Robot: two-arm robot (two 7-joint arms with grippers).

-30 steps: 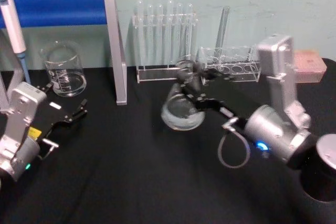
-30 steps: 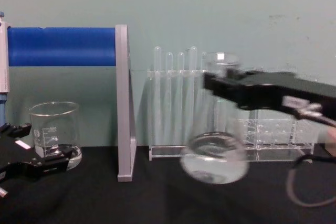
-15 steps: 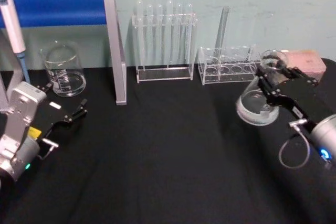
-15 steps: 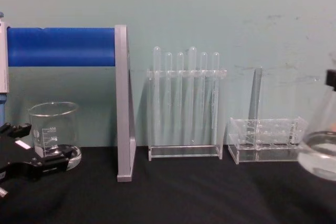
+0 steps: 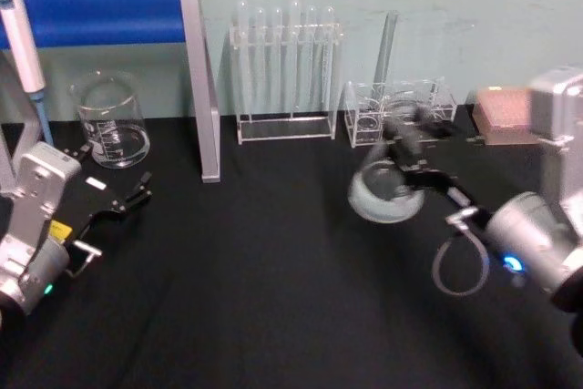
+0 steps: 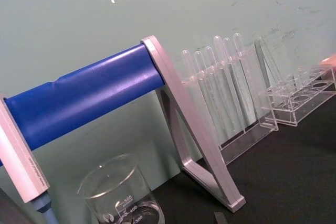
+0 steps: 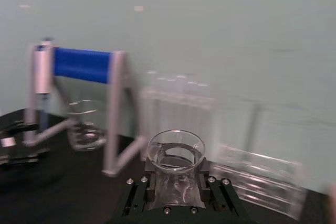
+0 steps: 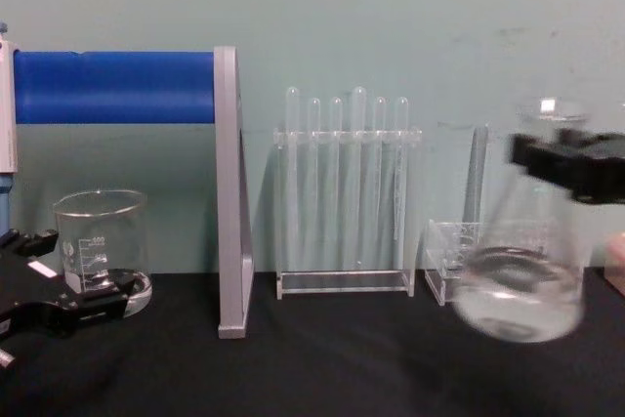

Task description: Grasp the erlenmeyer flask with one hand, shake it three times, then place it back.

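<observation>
Flask (image 5: 383,192): one, raised off the worktop (image 5: 273,298).
Right claw (image 5: 408,145): clamped round the flask's neck.
Left claw (image 5: 117,175): spread apart, near the one beaker (image 5: 111,123).
Racks (image 5: 287,125): two.

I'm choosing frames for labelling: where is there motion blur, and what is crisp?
Head view: the erlenmeyer flask and the right end effector gripping its neck are smeared by motion; the test tube rack is crisp. Chest view: the flask is smeared, the beaker crisp. Right wrist view: the flask is fairly clear, the background streaked. Left wrist view: no smear.
</observation>
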